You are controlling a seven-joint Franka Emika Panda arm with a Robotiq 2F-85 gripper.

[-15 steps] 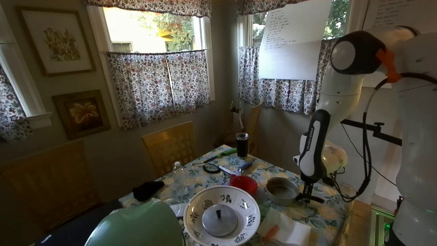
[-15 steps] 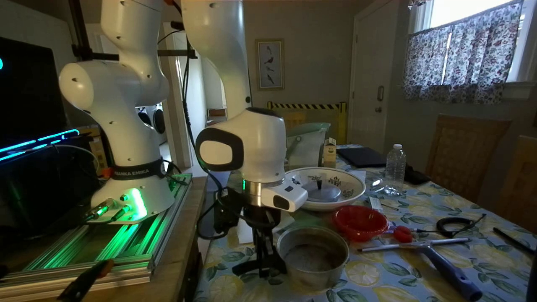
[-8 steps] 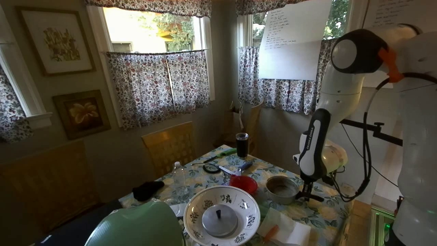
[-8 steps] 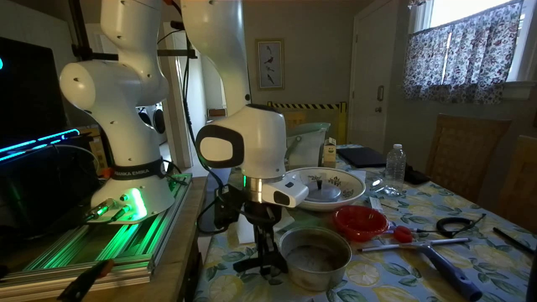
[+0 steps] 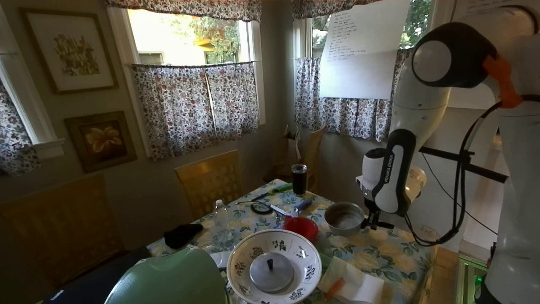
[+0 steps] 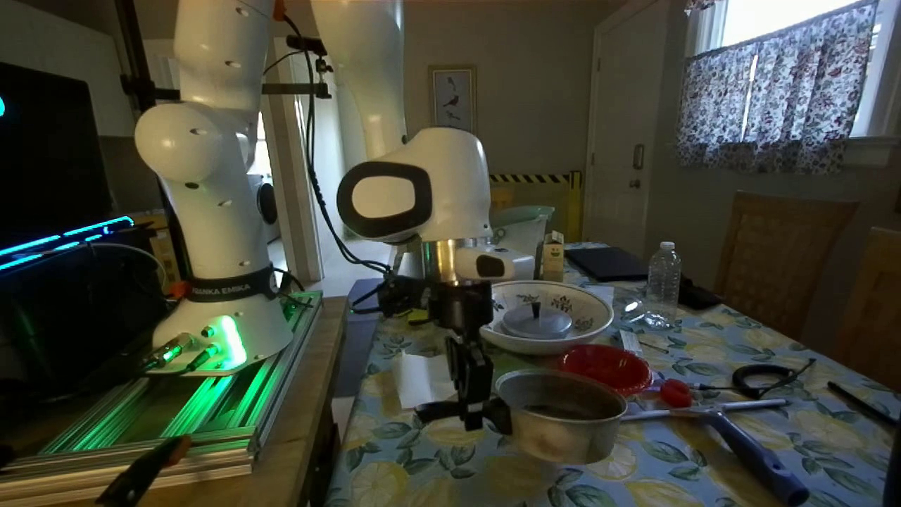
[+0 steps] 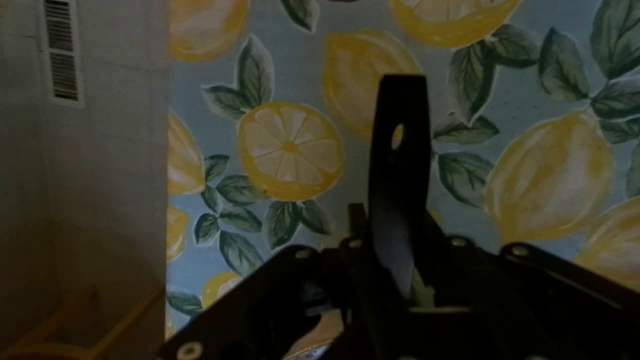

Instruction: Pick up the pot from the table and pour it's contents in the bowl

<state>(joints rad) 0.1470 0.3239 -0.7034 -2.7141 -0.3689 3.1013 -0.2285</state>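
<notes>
The greyish metal pot (image 5: 344, 230) hangs level a little above the floral table (image 5: 394, 270); it also shows in an exterior view (image 6: 566, 433). My gripper (image 5: 374, 224) is shut on the pot's dark handle, seen in an exterior view (image 6: 468, 405) beside the pot. In the wrist view the handle (image 7: 400, 115) passes between the fingers of the gripper (image 7: 392, 225), and only a small part of the pot's body is in view. What is in the pot cannot be made out. The large white bowl (image 5: 239, 264) stands on the table, also in an exterior view (image 6: 549, 346), with a metal lid (image 5: 272, 280) inside.
A red cup (image 5: 304, 228) stands between pot and bowl, near a blue-handled tool (image 6: 757, 458). White paper with an orange item (image 5: 356, 283) lies beside the bowl. A plastic bottle (image 6: 663, 285), dark jar (image 5: 299, 181) and green tub (image 5: 168, 278) stand around.
My gripper and the pot have risen together off the table. In an exterior view they have also shifted right. The bowl, lid and red cup have not moved.
</notes>
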